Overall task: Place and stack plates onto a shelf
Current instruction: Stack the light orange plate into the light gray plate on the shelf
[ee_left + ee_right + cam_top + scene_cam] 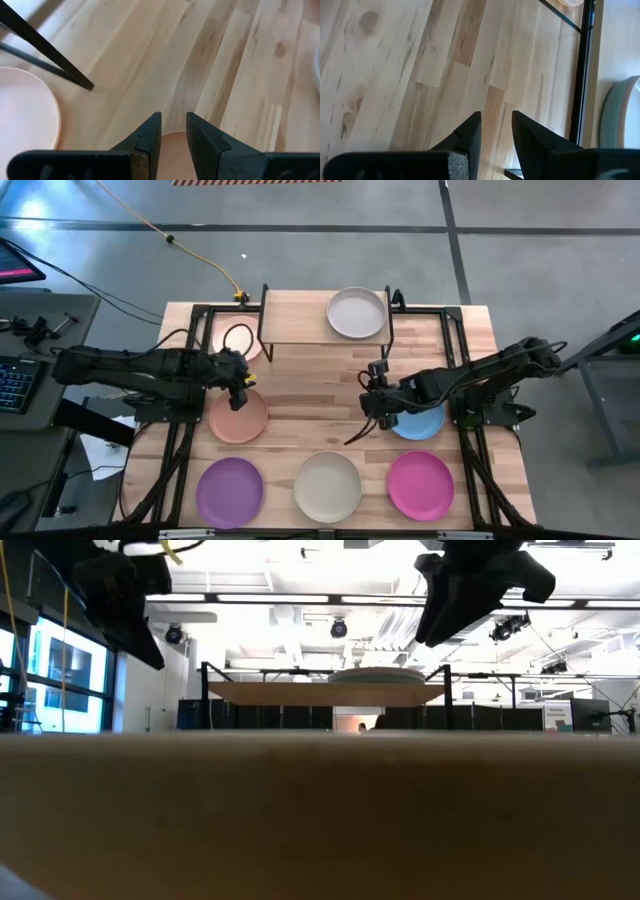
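The shelf [300,315] stands at the table's far middle, and a pale grey plate [357,313] lies on its right half. A pale pink plate [238,340] lies on the table at the shelf's left end. My left gripper [243,388] hovers open over the far edge of the peach plate [238,420], touching nothing; the wrist view shows that edge [172,150] under its fingers. My right gripper [372,402] hangs open over bare wood [445,60], left of the blue plate [420,425], which its arm partly hides. Purple [229,492], cream [327,486] and magenta [420,484] plates line the near edge.
Black frame bars [180,440] run along both sides of the table. The shelf's thin black legs [582,65] stand close to both grippers. Bare wood [320,395] lies between the two grippers. A yellow cable [200,255] runs across the floor behind the table.
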Controlling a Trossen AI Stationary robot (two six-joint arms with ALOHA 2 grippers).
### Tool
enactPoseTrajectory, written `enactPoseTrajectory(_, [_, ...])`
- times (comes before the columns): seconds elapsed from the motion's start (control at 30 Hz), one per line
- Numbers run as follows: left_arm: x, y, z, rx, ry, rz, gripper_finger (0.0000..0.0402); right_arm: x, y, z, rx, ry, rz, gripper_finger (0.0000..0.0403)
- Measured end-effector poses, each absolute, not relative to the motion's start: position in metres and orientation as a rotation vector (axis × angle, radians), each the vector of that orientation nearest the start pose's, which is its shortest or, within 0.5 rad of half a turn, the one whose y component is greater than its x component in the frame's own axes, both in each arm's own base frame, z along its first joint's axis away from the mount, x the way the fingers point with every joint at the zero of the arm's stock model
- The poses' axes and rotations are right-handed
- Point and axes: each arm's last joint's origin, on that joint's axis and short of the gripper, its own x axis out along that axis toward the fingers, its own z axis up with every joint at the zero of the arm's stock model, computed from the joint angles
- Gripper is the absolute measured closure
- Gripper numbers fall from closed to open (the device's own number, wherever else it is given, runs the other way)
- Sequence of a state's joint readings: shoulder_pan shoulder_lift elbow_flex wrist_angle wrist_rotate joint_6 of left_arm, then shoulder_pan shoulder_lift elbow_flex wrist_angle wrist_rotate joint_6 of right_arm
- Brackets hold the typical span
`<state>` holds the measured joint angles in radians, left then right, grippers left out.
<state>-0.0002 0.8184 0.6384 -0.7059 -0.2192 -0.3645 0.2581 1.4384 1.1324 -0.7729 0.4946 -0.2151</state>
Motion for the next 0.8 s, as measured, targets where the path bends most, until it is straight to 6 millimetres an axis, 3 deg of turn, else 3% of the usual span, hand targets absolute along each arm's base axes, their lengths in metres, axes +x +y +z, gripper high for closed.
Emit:
enactPoseTrajectory(0.27, [0.169,0.004,0.218,-0.264,0.985,0.303,0.0323,0.275,0.058,0.266,-0.584,1.03,-0.109,0.0308])
enactPoseTrajectory(0.8, [0.196,0.004,0.169,-0.129,1.285,0.267,0.0323,0.275,0.059,0.266,-0.558,1.03,-0.114,0.0308])
